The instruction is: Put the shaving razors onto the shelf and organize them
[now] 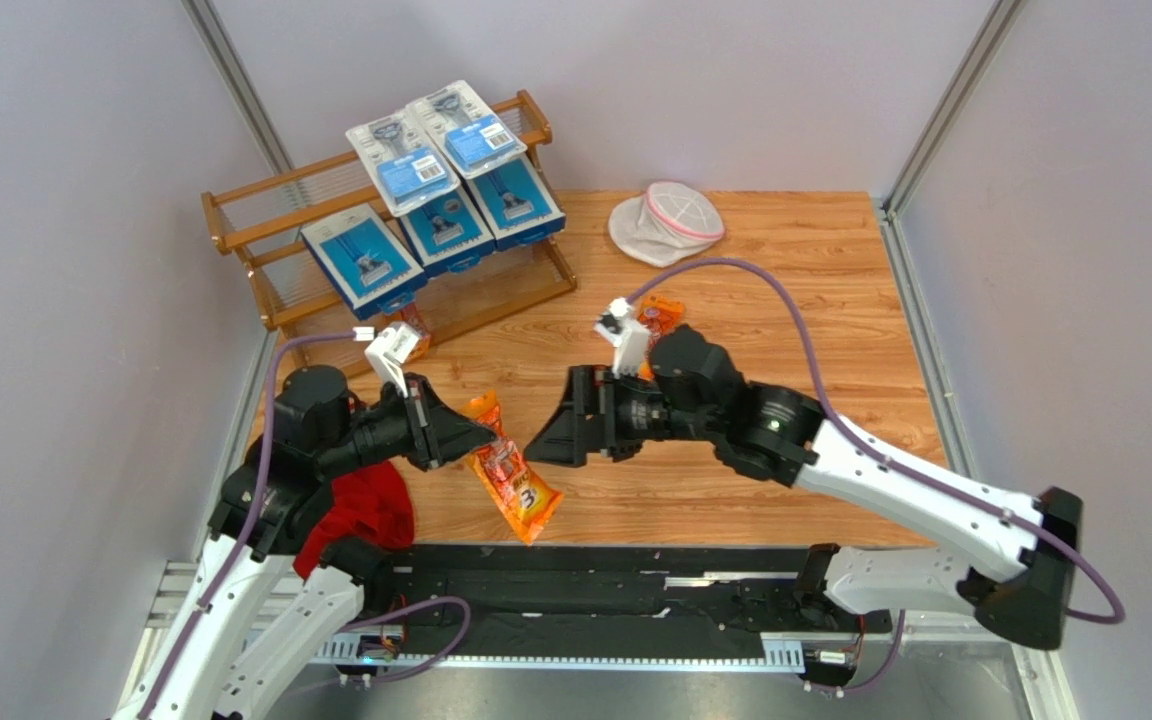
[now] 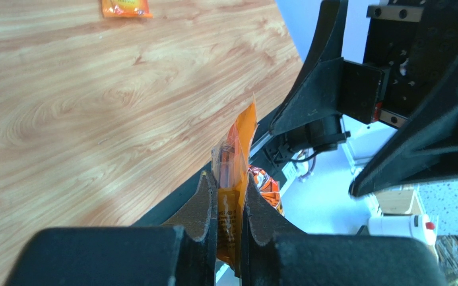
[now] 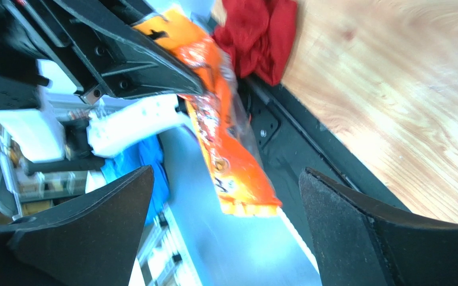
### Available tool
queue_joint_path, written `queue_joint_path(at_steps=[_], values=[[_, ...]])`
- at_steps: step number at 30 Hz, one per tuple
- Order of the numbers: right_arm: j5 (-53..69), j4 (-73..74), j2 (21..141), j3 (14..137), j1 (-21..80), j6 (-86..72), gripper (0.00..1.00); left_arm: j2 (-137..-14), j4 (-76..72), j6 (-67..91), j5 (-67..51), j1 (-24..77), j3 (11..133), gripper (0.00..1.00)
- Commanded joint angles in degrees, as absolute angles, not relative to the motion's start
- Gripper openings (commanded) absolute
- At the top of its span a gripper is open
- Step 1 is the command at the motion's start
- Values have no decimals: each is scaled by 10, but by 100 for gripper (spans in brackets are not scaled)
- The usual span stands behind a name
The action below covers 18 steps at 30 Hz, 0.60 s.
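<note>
My left gripper [image 1: 465, 435] is shut on a narrow orange razor bag [image 1: 513, 483] and holds it above the table's front edge; the left wrist view shows the bag [image 2: 235, 149] pinched between the jaws [image 2: 228, 193]. My right gripper [image 1: 549, 431] is open and faces the bag from the right; the bag [image 3: 219, 131] hangs ahead of its spread jaws [image 3: 225, 226], untouched. The wooden shelf [image 1: 237, 210] at the back left carries three blue razor boxes [image 1: 447, 228] and two blister packs [image 1: 402, 158]. A second orange bag [image 1: 665, 314] lies mid-table, and a third [image 1: 414, 327] lies by the shelf's foot.
A red cloth [image 1: 364, 510] lies at the front left by the left arm, also in the right wrist view [image 3: 261, 33]. A round white pouch with pink trim [image 1: 668, 221] sits at the back centre. A black rail [image 1: 612, 578] runs along the near edge.
</note>
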<state>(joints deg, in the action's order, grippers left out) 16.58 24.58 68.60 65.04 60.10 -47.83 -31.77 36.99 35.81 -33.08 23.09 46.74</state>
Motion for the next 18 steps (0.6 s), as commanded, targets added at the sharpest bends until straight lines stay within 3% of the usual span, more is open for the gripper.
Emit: queue_joint_path(at_steps=[1, 8, 18], values=[[96, 137, 591, 559, 584, -547, 97, -305, 285, 423, -331, 229, 457, 0], [58, 5, 456, 414, 582, -662, 97, -312, 113, 535, -343, 229, 395, 0], [54, -141, 430, 303, 585, -749, 89, -343, 11, 602, -342, 229, 373, 0]])
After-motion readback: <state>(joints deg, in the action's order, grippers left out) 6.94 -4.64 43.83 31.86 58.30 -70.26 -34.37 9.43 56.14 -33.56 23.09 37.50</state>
